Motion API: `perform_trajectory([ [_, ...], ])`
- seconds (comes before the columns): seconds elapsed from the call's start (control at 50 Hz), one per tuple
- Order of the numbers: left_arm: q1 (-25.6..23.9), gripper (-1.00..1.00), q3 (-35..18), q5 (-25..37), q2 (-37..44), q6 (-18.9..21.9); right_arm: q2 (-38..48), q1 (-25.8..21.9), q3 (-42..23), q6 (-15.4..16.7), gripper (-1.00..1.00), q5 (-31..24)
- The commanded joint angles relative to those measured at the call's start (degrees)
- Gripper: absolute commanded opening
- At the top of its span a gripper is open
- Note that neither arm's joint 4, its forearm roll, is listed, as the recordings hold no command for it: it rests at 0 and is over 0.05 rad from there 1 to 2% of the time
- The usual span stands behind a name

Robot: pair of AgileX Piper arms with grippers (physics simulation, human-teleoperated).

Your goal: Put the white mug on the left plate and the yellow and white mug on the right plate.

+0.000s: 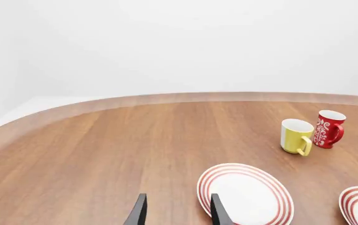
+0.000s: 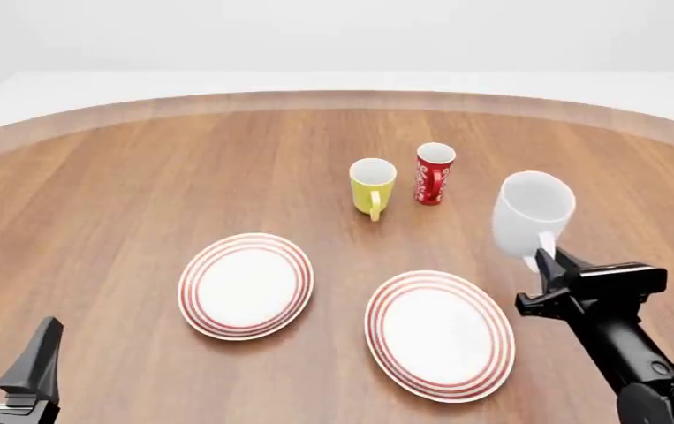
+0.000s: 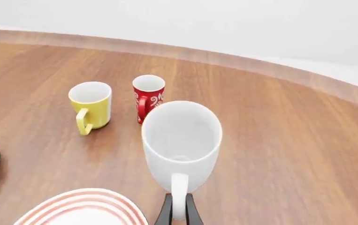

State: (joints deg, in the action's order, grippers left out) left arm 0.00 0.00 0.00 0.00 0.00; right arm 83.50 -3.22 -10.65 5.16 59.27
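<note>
My right gripper (image 2: 545, 262) is shut on the handle of the white mug (image 2: 533, 214), which hangs above the table to the right of the right plate (image 2: 441, 334). The right wrist view shows the white mug (image 3: 182, 143) upright, its handle pinched in my right gripper (image 3: 179, 209). The yellow and white mug (image 2: 372, 185) stands on the table behind the plates, handle toward me. The left plate (image 2: 246, 284) lies bare. My left gripper (image 2: 4, 358) is open at the near left, its fingers (image 1: 137, 213) apart beside the left plate (image 1: 246, 194).
A slim red mug (image 2: 434, 173) with white markings stands just right of the yellow one. The round wooden table's far edge (image 2: 337, 99) curves behind them. The red mug (image 3: 148, 104) stands just beyond the lifted white mug.
</note>
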Motion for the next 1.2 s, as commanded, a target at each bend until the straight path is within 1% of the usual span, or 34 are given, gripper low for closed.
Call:
perform_trajectory([
  [0.02,0.00,1.00,0.00,0.00,0.00,0.00,-8.29,-2.91,1.22,0.73,-1.00,-4.10],
  [0.12,0.00,1.00,0.00,0.00,0.00,0.00,-13.05,-6.08,1.43,1.68,-1.00,-7.52],
  [0.18,0.00,1.00,0.00,0.00,0.00,0.00,-17.18,-8.13,1.20,1.00,-1.00,-10.87],
  [0.2,0.00,1.00,0.00,0.00,0.00,0.00,-18.31,-8.84,1.02,1.28,-1.00,-12.05],
  [0.24,0.00,1.00,0.00,0.00,0.00,0.00,-19.91,-9.78,0.68,0.87,-1.00,-13.70],
  [0.28,0.00,1.00,0.00,0.00,0.00,0.00,-21.52,-11.29,-0.02,1.32,-1.00,-15.61],
  [0.4,0.00,1.00,0.00,0.00,0.00,0.00,-23.16,-14.02,-1.66,2.01,-1.00,-18.35],
  [0.52,0.00,1.00,0.00,0.00,0.00,0.00,-23.38,-16.39,-3.11,2.34,-1.00,-19.63],
  [0.62,0.00,1.00,0.00,0.00,0.00,0.00,-21.89,-18.72,-4.88,2.73,-1.00,-19.75],
  [0.64,0.00,1.00,0.00,0.00,0.00,0.00,-21.49,-19.23,-5.57,2.22,-1.00,-19.72],
  [0.74,0.00,1.00,0.00,0.00,0.00,0.00,-17.86,-21.66,-7.45,2.24,-1.00,-18.17],
  [0.9,0.00,1.00,0.00,0.00,0.00,0.00,-14.34,-25.24,-8.89,1.55,-1.00,-15.97],
  [0.98,0.00,1.00,0.00,0.00,0.00,0.00,-13.44,-25.90,-9.69,1.24,-1.00,-15.48],
  [1.0,0.00,1.00,0.00,0.00,0.00,0.00,-12.83,-26.96,-9.93,1.12,-1.00,-15.09],
  [1.06,0.00,1.00,0.00,0.00,0.00,0.00,-12.35,-27.22,-10.14,0.89,-1.00,-14.78],
  [1.1,0.00,1.00,0.00,0.00,0.00,0.00,-11.32,-28.63,-10.60,0.76,-1.00,-14.38],
  [1.2,0.00,1.00,0.00,0.00,0.00,0.00,-9.94,-29.99,-11.49,0.60,-1.00,-14.00],
])
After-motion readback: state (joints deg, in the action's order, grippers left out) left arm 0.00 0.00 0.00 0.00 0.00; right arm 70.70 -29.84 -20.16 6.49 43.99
